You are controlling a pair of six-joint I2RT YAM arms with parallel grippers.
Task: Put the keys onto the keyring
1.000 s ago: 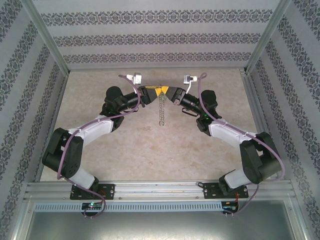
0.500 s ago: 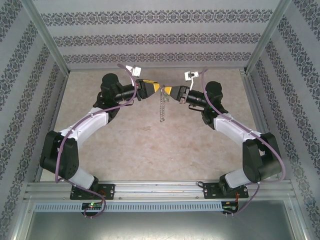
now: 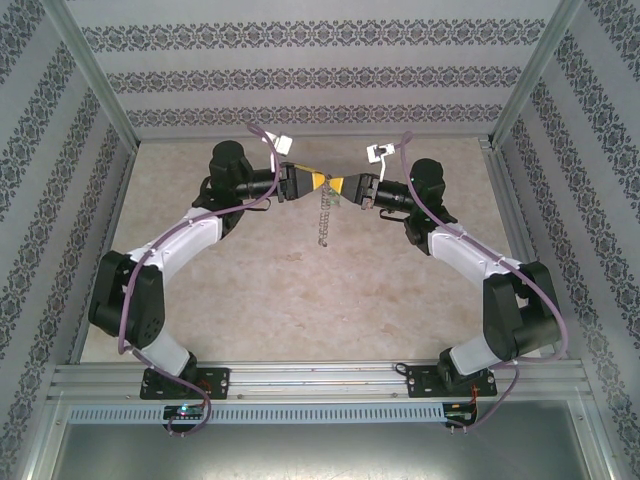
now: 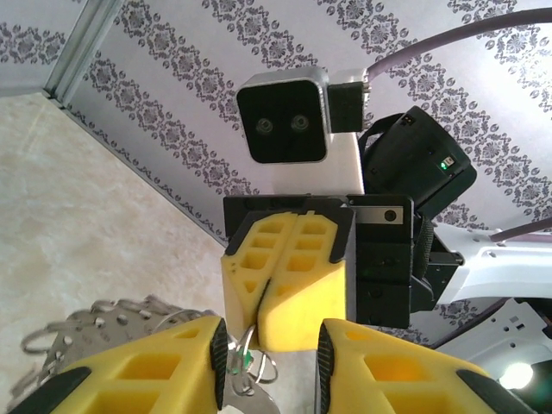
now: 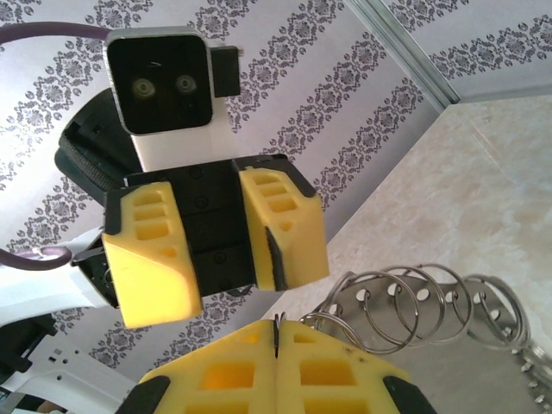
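My two grippers meet tip to tip above the far middle of the table. The right gripper is shut, pinching a thin wire of the keyring. The keyring's grey loops hang down below the tips and spread at the lower left of the left wrist view. My left gripper is open. A small wire loop and the tiny green-headed key sit between its fingers, close to the left pad. The right gripper's shut yellow fingers face it.
The beige table is boxed in by patterned walls on three sides, with metal posts at the corners. An aluminium rail carrying both arm bases runs along the near edge.
Both arms have straightened so the grippers face each other more level, with their tips still together. The left jaws have opened a little. The hanging loops stayed under the tips.
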